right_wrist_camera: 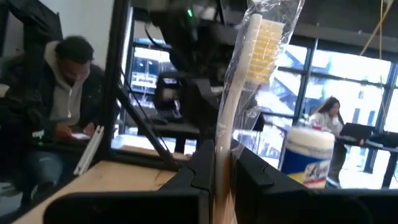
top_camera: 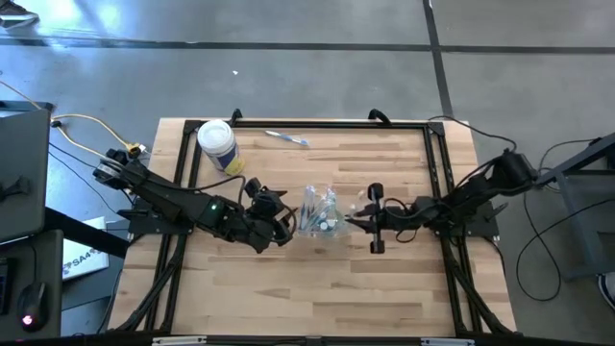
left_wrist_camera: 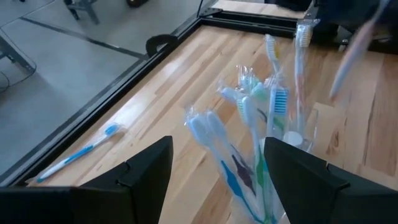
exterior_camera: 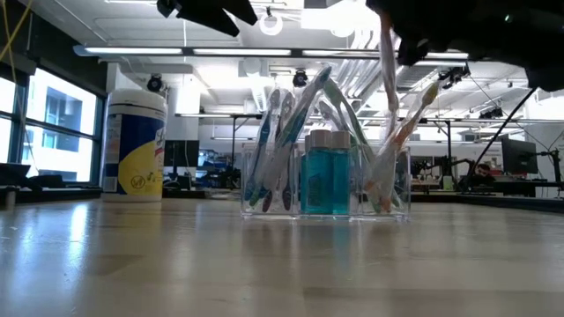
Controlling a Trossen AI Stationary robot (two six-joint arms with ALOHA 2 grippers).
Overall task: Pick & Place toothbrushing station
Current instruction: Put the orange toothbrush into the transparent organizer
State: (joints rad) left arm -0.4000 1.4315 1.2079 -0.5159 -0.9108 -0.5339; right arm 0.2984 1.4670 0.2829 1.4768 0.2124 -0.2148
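The toothbrushing station [exterior_camera: 326, 180] is a clear holder in the middle of the table [top_camera: 319, 213]. It holds several pastel toothbrushes standing upright and two blue bottles [exterior_camera: 328, 183]. My left gripper [top_camera: 286, 223] is open just left of it. In the left wrist view the fingers [left_wrist_camera: 217, 155] stand either side of the brushes [left_wrist_camera: 261, 118] and touch nothing. My right gripper [top_camera: 354, 223] is just right of the holder and above it. It is shut on a cream toothbrush in clear film [right_wrist_camera: 249, 56]. My right gripper pinches the wrapped toothbrush's handle [right_wrist_camera: 222, 163] between its two fingers. The fingers come level from the table's right side and lie across the handle. The brush stands upright with its bristle head [right_wrist_camera: 266, 36] up. Its lower part [exterior_camera: 389, 106] reaches down toward the holder's right end. Whether it stands inside, I cannot tell.
A white-lidded round canister with a yellow label [top_camera: 217, 144] stands at the far left. A loose blue toothbrush [top_camera: 286, 137] lies near the table's far edge and shows in the left wrist view [left_wrist_camera: 81, 152]. A black frame [top_camera: 317, 124] borders the table. People sit in the room behind [right_wrist_camera: 62, 93].
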